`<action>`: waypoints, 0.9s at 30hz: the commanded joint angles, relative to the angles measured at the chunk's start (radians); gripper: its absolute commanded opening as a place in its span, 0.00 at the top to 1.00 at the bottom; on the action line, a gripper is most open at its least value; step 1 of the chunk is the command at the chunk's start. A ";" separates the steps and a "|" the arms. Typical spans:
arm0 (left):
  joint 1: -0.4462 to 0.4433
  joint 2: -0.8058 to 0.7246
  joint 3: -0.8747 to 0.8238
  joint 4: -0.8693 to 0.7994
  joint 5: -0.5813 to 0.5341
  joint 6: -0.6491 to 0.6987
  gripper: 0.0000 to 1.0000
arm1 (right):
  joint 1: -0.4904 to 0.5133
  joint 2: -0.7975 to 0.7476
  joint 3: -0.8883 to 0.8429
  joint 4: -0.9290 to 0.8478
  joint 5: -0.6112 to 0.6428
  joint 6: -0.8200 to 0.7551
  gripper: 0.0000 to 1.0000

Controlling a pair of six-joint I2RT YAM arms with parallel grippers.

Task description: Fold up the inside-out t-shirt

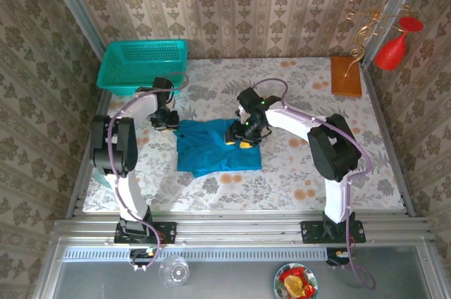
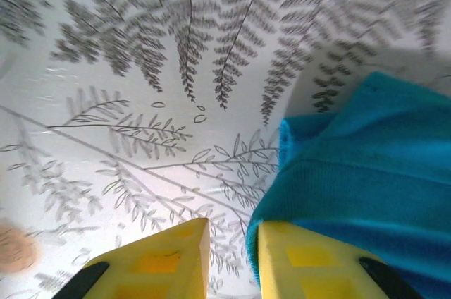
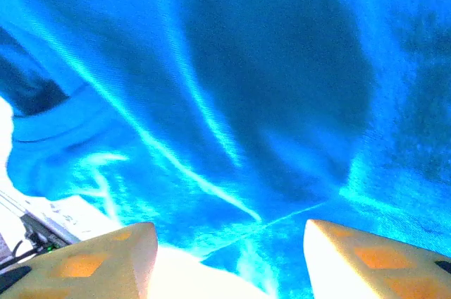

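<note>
"Starting at the left, what is on the counter (image 1: 303,179)?"

"A turquoise mesh basket (image 1: 144,66) in the far left corner. The left hand (image 1: 164,121) is just in front of it, lowered at the left edge of the teal-blue t-shirt (image 1: 211,147)."

"Is that hand gripping the cloth?"

"No. Its wrist view shows the yellow fingers (image 2: 176,257) slightly parted, with bare counter visible in the gap. The cloth's edge lies against the inner side of one finger, but it is not pinched."

"And the t-shirt itself?"

"It lies around the middle of the counter between the two arms, as a rumpled, roughly four-sided patch with creases running across it."

"Further right?"

"The right hand (image 1: 246,137) is at the t-shirt's far right corner. Its wrist view has the fingers (image 3: 352,257) spread wide apart with creased blue cloth between and beyond them, and nothing clamped."

"Anything past it?"

"A brown board (image 1: 345,75) sits in the far right corner, well apart from the t-shirt."
</note>
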 commanded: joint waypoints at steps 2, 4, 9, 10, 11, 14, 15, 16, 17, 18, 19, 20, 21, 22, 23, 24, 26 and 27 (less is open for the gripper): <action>-0.048 -0.158 0.012 -0.039 0.075 -0.001 0.75 | -0.030 0.014 0.090 -0.070 -0.010 -0.037 0.42; -0.089 -0.201 -0.019 -0.047 0.128 0.002 0.73 | -0.038 0.046 0.131 -0.078 -0.018 -0.042 0.43; -0.176 -0.239 -0.138 -0.038 0.269 0.025 0.69 | -0.056 0.128 0.236 -0.120 -0.024 -0.054 0.44; -0.181 -0.237 -0.160 -0.029 0.276 0.028 0.69 | -0.057 0.140 0.253 -0.132 -0.018 -0.057 0.44; -0.184 -0.230 -0.179 -0.021 0.277 0.031 0.69 | -0.057 0.155 0.274 -0.144 -0.013 -0.064 0.44; -0.189 -0.203 -0.212 -0.013 0.271 0.038 0.70 | -0.059 0.196 0.325 -0.176 -0.003 -0.080 0.44; -0.190 -0.198 -0.226 -0.003 0.272 0.039 0.70 | -0.062 0.207 0.336 -0.182 0.000 -0.082 0.44; -0.191 -0.193 -0.236 0.004 0.275 0.039 0.69 | -0.066 0.216 0.342 -0.186 0.003 -0.083 0.44; -0.192 -0.187 -0.247 0.009 0.275 0.038 0.70 | -0.071 0.226 0.344 -0.186 0.004 -0.084 0.44; -0.191 -0.180 -0.257 0.011 0.272 0.037 0.70 | -0.077 0.234 0.343 -0.185 0.004 -0.084 0.44; -0.192 -0.174 -0.265 0.008 0.266 0.036 0.72 | -0.082 0.239 0.340 -0.178 0.004 -0.081 0.44; -0.192 -0.171 -0.277 0.007 0.262 0.036 0.75 | -0.089 0.247 0.335 -0.170 0.003 -0.080 0.44; -0.192 -0.174 -0.292 0.008 0.262 0.036 0.79 | -0.098 0.256 0.331 -0.163 0.001 -0.078 0.44; -0.192 -0.180 -0.311 0.014 0.259 0.033 0.84 | -0.105 0.264 0.329 -0.156 -0.003 -0.076 0.44; -0.193 -0.192 -0.334 0.021 0.254 0.027 0.89 | -0.114 0.272 0.325 -0.148 -0.006 -0.073 0.44; -0.191 -0.207 -0.358 0.030 0.248 0.019 0.93 | -0.122 0.281 0.323 -0.141 -0.006 -0.071 0.44; -0.187 -0.240 -0.406 0.039 0.224 -0.007 1.00 | -0.135 0.297 0.319 -0.136 -0.003 -0.074 0.44; -0.182 -0.263 -0.434 0.046 0.207 -0.026 1.00 | -0.143 0.303 0.317 -0.139 0.005 -0.076 0.45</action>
